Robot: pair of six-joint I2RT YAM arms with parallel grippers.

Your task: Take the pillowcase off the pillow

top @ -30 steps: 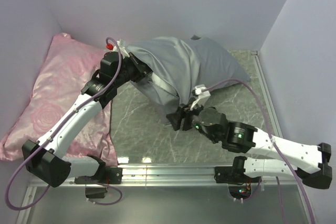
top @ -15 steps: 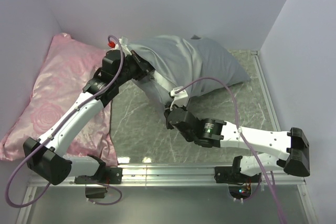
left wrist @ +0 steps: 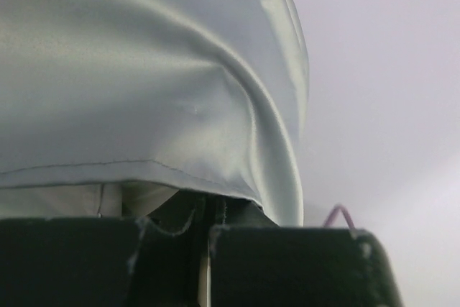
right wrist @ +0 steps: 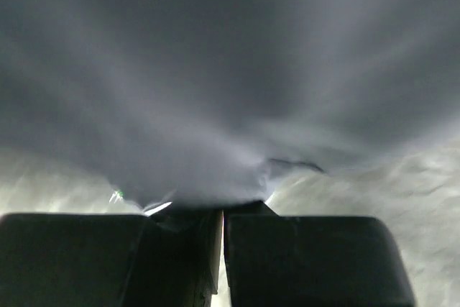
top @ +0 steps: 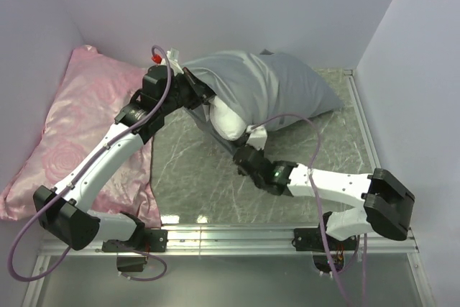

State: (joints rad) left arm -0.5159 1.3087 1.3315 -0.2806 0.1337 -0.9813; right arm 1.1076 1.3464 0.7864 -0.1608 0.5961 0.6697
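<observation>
Here, the pillowcase [top: 277, 90] lies toward the far middle of the table [top: 190, 170], still covering most of the pillow [top: 227, 120]. The pillow's white end bulges out of the case's open mouth on the near-left side.

The left gripper [top: 203, 97] is at that mouth. Its arm runs from its elbow at the near left up and across the pink rose-patterned pillow [top: 72, 127], with the wrist turned right toward the grey fabric. The right gripper [top: 241, 147] sits just near of the bare white end. Its forearm lies low over the table, running left from an elbow folded at the near right.

The left wrist view shows what the overhead view cannot. The case's stitched hem [left wrist: 86, 169] drapes over the left gripper [left wrist: 208, 222], the fingers are closed to a thin slit, and cloth is pinched between them. The grey satin [left wrist: 144, 62] fills the view above.

In the right wrist view, the right gripper [right wrist: 221, 215] is likewise pressed together. A pucker of grey pillowcase fabric [right wrist: 208, 127] is drawn down into the fingers, and marbled table surface shows at the lower right.
</observation>
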